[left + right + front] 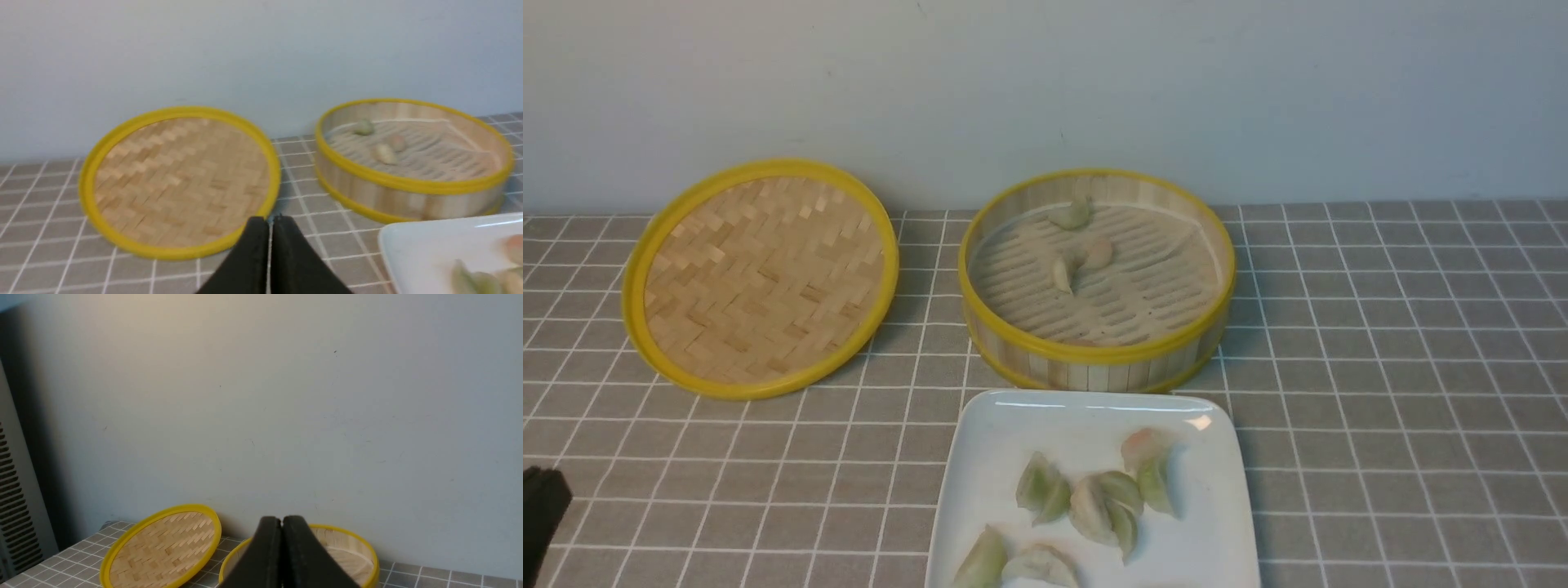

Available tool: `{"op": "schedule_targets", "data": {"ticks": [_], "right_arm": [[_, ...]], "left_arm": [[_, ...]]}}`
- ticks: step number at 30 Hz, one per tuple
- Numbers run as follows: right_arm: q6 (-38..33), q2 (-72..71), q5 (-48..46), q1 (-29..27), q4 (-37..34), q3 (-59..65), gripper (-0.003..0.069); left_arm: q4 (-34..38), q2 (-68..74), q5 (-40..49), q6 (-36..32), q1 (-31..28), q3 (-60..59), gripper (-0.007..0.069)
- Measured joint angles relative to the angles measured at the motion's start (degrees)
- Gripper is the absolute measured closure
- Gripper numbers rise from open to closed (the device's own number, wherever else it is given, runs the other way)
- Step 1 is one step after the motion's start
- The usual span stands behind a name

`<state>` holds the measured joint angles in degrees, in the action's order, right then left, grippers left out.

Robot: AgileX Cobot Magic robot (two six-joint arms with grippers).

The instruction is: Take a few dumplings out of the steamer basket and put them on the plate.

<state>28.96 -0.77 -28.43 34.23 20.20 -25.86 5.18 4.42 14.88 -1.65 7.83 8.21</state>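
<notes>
The steamer basket (1094, 353) stands at the back centre with three dumplings (1063, 275) on its slatted floor. The white plate (1013, 433) lies just in front of it and holds several pale green and pinkish dumplings (1103, 502). My left gripper (269, 220) is shut and empty, well above the table, at the front left. Only its black tip (541, 510) shows at the front view's left edge. My right gripper (282, 520) is shut and empty, raised and facing the wall, with the basket (359, 543) behind it. It is outside the front view.
The flat woven, yellow-rimmed lid (760, 278) lies left of the basket, tilted against the wall; it also shows in the left wrist view (179, 179) and the right wrist view (163, 547). A grey tiled cloth (1405, 367) covers the table. A pale wall stands close behind.
</notes>
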Motion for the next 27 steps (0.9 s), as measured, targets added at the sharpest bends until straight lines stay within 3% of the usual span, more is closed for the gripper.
{"op": "schedule_targets", "data": {"ticks": [4, 10, 27], "right_arm": [[0.0, 0.0, -0.1, 0.0, 0.0, 0.0, 0.0672], [0.0, 0.0, -0.4, 0.0, 0.0, 0.0, 0.0672], [0.0, 0.0, -0.4, 0.0, 0.0, 0.0, 0.0672]], "left_arm": [[0.0, -4.9, 0.2, -0.3, -4.7, -9.3, 0.0629], [-0.8, -5.0, 6.2, -0.4, -4.7, -9.8, 0.0629], [-0.8, -5.0, 6.3, -0.4, -4.8, -9.8, 0.0629]]}}
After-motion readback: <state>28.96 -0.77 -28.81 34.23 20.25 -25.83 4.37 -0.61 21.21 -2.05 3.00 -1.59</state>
